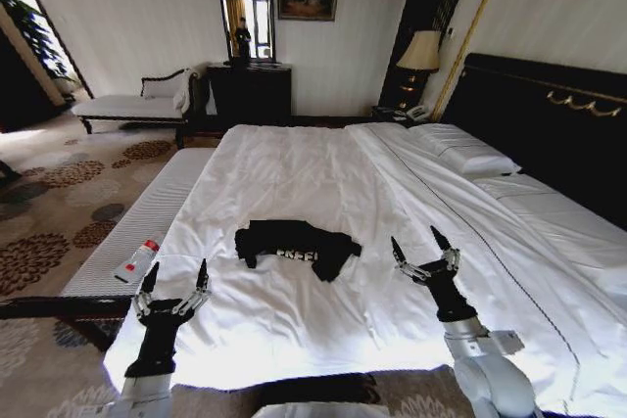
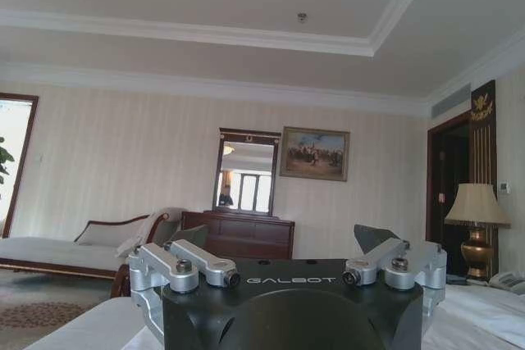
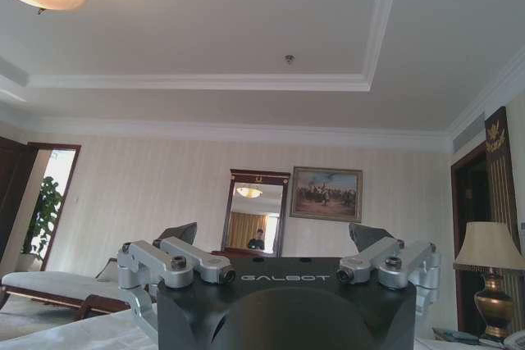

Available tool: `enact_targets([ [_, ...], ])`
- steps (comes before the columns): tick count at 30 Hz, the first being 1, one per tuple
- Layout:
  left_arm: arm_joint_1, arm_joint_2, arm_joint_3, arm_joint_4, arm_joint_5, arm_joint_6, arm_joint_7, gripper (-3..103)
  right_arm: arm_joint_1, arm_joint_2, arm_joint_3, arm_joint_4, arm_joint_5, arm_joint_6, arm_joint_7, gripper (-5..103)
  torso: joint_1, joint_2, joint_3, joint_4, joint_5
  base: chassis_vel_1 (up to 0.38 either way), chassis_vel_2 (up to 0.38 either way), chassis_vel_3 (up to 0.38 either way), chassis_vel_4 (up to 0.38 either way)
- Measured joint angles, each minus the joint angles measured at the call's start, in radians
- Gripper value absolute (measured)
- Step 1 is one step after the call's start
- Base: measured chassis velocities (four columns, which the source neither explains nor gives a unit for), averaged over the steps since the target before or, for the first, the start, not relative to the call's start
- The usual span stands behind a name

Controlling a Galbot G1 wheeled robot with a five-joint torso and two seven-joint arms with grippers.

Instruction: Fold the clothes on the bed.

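The clothes (image 1: 297, 245), a black T-shirt with small white lettering, lie crumpled in a low heap on the white duvet of the bed (image 1: 294, 173), near its foot. My left gripper (image 1: 176, 276) is raised over the bed's near left corner, fingers pointing up and open, well short of the shirt. Right of the shirt, my right gripper (image 1: 421, 247) also points up and stands open with nothing in it. In the wrist views each open gripper (image 2: 283, 247) (image 3: 275, 239) faces the far wall.
A striped bench (image 1: 147, 222) runs along the bed's left side with a small white and red bottle (image 1: 137, 261) on it. White pillows (image 1: 470, 154) lie by the dark headboard (image 1: 549, 124). A chaise (image 1: 132, 105), dresser and lamp stand beyond.
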Motion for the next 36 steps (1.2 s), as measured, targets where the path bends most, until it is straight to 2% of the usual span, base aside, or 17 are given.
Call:
enact_targets([
  [3, 0.001, -0.003, 0.002, 0.003, 0.002, -0.003, 0.000, 100, 0.002, 0.000, -0.003, -0.004, 0.002, 0.007, -0.001, 100, 0.000, 0.000, 0.000, 0.0000, 0.0009, -0.008, -0.054, 0.029, 0.022],
  [12, -0.003, -0.010, 0.008, 0.025, 0.011, -0.010, 0.001, 100, 0.012, -0.002, -0.009, -0.027, 0.011, 0.038, -0.013, 100, 0.000, 0.000, 0.000, 0.0002, -0.0005, -0.009, -0.005, 0.013, 0.005],
  [15, -0.022, -0.010, -0.001, 0.038, 0.012, 0.010, -0.005, 100, 0.016, -0.003, -0.012, -0.037, 0.011, 0.043, -0.013, 100, 0.000, 0.000, 0.000, 0.0003, -0.0003, 0.000, 0.000, 0.000, 0.000],
  [16, -0.037, -0.008, -0.012, 0.042, 0.010, 0.037, -0.015, 100, 0.019, -0.003, -0.014, -0.043, 0.011, 0.046, -0.013, 100, 0.000, 0.000, 0.000, 0.0000, -0.0001, 0.000, 0.000, 0.000, 0.000],
  [18, -0.084, 0.010, -0.034, 0.042, -0.003, 0.130, -0.068, 100, 0.024, -0.005, -0.018, -0.054, 0.010, 0.051, -0.010, 100, 0.000, 0.000, 0.000, 0.0002, 0.0001, 0.000, 0.000, 0.000, 0.000],
  [19, -0.114, 0.025, -0.042, 0.037, -0.014, 0.195, -0.108, 100, 0.027, -0.006, -0.021, -0.059, 0.010, 0.054, -0.010, 100, 0.000, 0.000, 0.000, 0.0000, 0.0003, 0.000, 0.000, 0.000, 0.000],
  [20, -0.114, 0.025, -0.042, 0.037, -0.014, 0.195, -0.108, 100, 0.027, -0.006, -0.021, -0.059, 0.010, 0.054, -0.010, 100, 0.000, 0.000, 0.000, 0.0000, 0.0003, 0.000, 0.000, 0.000, 0.000],
  [23, -0.212, 0.123, -0.057, 0.009, -0.119, 0.482, -0.234, 100, 0.037, -0.007, -0.034, -0.086, 0.008, 0.071, -0.009, 100, 0.000, 0.000, 0.000, -0.0001, -0.0001, 0.000, 0.000, 0.000, 0.000],
  [24, -0.212, 0.123, -0.057, 0.009, -0.119, 0.482, -0.234, 100, 0.037, -0.007, -0.034, -0.086, 0.008, 0.071, -0.009, 100, 0.000, 0.000, 0.000, -0.0001, -0.0001, 0.000, 0.000, 0.000, 0.000],
  [26, -0.277, 0.201, -0.062, 0.012, -0.226, 0.602, -0.261, 100, 0.042, -0.007, -0.043, -0.104, 0.007, 0.080, -0.009, 100, 0.000, 0.000, 0.000, 0.0002, -0.0002, 0.000, 0.000, 0.000, 0.000],
  [27, -0.313, 0.236, -0.066, 0.026, -0.256, 0.641, -0.267, 100, 0.045, -0.008, -0.047, -0.111, 0.007, 0.083, -0.009, 100, 0.000, 0.000, 0.000, 0.0001, -0.0002, 0.000, 0.000, 0.000, 0.000],
  [28, -0.313, 0.236, -0.066, 0.026, -0.256, 0.641, -0.267, 100, 0.045, -0.008, -0.047, -0.111, 0.007, 0.083, -0.009, 100, 0.000, 0.000, 0.000, 0.0001, -0.0002, 0.000, 0.000, 0.000, 0.000],
  [29, -0.367, 0.287, -0.071, 0.058, -0.277, 0.682, -0.269, 100, 0.051, -0.010, -0.051, -0.121, 0.008, 0.085, -0.009, 100, 0.000, 0.000, 0.000, -0.0003, -0.0002, 0.000, 0.000, 0.000, 0.000],
  [31, -0.427, 0.356, -0.068, 0.113, -0.308, 0.722, -0.269, 100, 0.062, -0.013, -0.056, -0.136, 0.010, 0.087, -0.009, 100, 0.000, 0.000, 0.000, -0.0003, -0.0002, 0.000, 0.000, 0.000, 0.000],
  [32, -0.427, 0.356, -0.068, 0.113, -0.308, 0.722, -0.269, 100, 0.062, -0.013, -0.056, -0.136, 0.010, 0.087, -0.009, 100, 0.000, 0.000, 0.000, -0.0003, -0.0002, 0.000, 0.000, 0.000, 0.000],
  [34, -0.477, 0.422, -0.054, 0.173, -0.388, 0.761, -0.260, 100, 0.076, -0.016, -0.063, -0.154, 0.012, 0.089, -0.007, 100, 0.000, 0.000, 0.000, 0.0002, -0.0003, 0.000, 0.000, 0.000, 0.000],
  [36, -0.511, 0.472, -0.046, 0.224, -0.483, 0.820, -0.220, 100, 0.086, -0.017, -0.070, -0.173, 0.013, 0.092, -0.005, 100, 0.000, 0.000, 0.000, 0.0002, -0.0003, 0.000, 0.000, 0.000, 0.000],
])
